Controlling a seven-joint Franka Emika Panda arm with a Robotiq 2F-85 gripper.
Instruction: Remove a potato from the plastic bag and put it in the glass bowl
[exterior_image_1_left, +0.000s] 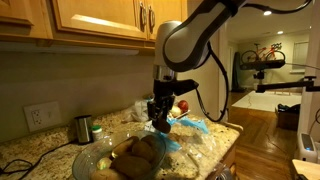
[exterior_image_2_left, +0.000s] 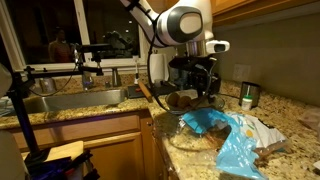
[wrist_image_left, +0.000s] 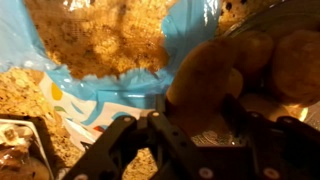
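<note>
In the wrist view my gripper is shut on a brown potato held between its dark fingers. The plastic bag, see-through with light blue patches, lies on the counter to the left of the potato. To the right lie other potatoes inside the glass bowl. In both exterior views the gripper hangs low over the edge of the glass bowl, with the bag right beside it.
A small steel cup stands by the wall behind the bowl. A sink is set in the granite counter further along. Wooden cabinets hang above. A red object sits behind the arm.
</note>
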